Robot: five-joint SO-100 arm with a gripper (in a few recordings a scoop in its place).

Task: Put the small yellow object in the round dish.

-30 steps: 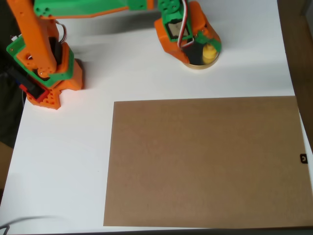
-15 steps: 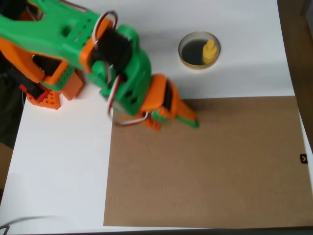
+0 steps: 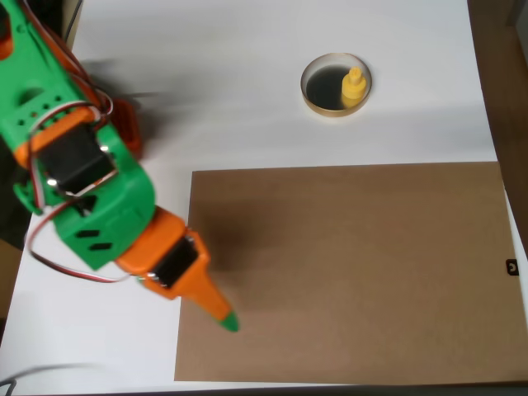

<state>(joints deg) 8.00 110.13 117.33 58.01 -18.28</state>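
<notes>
Judging from the overhead view, we count the task done: our tiny bright yellow plastic piece point(image 3: 354, 85) sits inside the shallow dark round dish point(image 3: 316, 100). Our orange-and-green gripper point(image 3: 223, 318) hangs well apart, carrying nothing, fingers partly open.

Overhead: green/orange arm reaches from top left toward bottom center, end effector point(image 3: 221, 315) empty, tips partly open, pointing lower right.

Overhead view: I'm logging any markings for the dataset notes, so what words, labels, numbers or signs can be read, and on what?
No readable text.
A small black mark sits at the right edge of the brown board, too small to read.
The round dish, small yellow object and arm carry no lettering.
</notes>
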